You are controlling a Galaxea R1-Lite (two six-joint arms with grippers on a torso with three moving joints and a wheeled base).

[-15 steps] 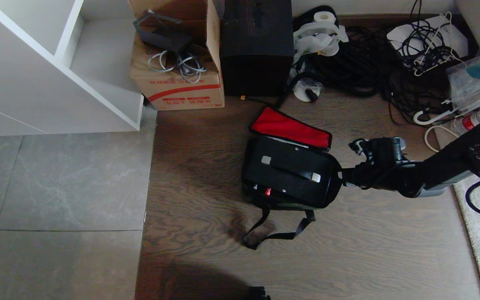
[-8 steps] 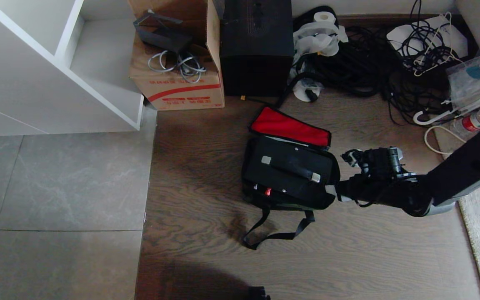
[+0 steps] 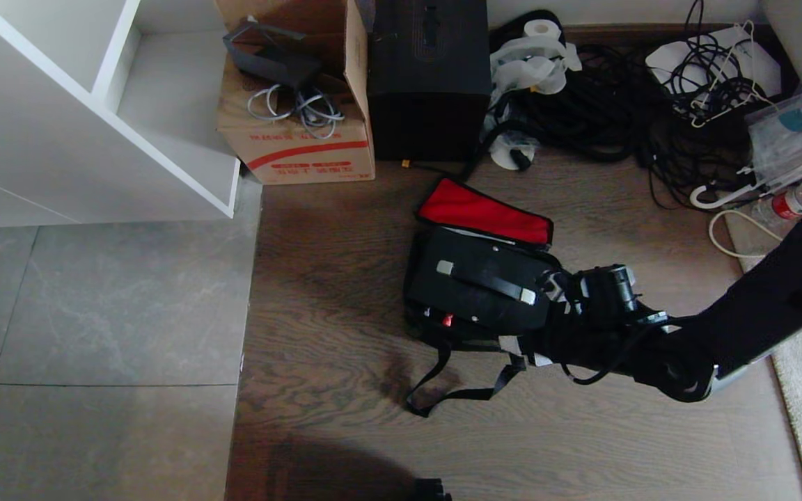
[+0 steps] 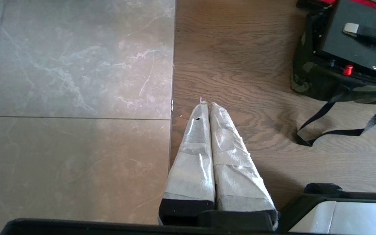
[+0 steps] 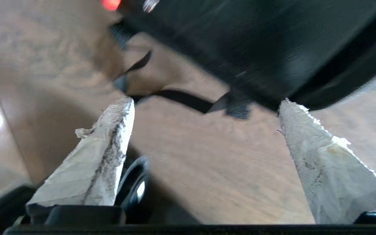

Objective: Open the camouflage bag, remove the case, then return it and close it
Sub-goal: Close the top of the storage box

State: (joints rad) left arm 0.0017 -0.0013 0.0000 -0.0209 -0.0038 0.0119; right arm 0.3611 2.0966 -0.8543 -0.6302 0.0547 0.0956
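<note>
Right gripper (image 5: 204, 101): jaws spread wide, nothing between them but wood floor (image 3: 582, 431) and a black strap. You see two taped fingers (image 5: 106, 143), one at each side of the right wrist view; one tip sits at the edge of the dark bag, whether touching you cannot tell, as that view is smeared. In the head view this gripper (image 3: 537, 344) is at the bag's near right corner, its tips hard to pick out against black fabric and arm.

Left gripper (image 4: 207, 104): jaws pressed together, holding nothing, hanging over the seam between grey tile and wood, well apart from the bag.

Camouflage bag (image 4: 308, 85): one, on the wood floor, lid (image 3: 484, 212) thrown back with red lining up. Only a strip of camouflage side shows in the left wrist view; the rest is covered by the case or cut off by the frame edge.

Case (image 3: 488, 282): one, black, lying flat in the open bag mouth, just ahead of the right gripper. One handle (image 3: 484, 278) with two silver ends on top; one small red latch (image 3: 447, 320) on the near edge. Its right end is hidden behind the right arm.

Straps (image 3: 457, 383): black webbing, looped on the floor in front of the bag; you cannot count them reliably.

Beyond the bag: one red-striped cardboard box (image 3: 296, 139), one tall black box (image 3: 429, 76), one tangle of black cables (image 3: 617, 104), white shelving (image 3: 60, 139)
</note>
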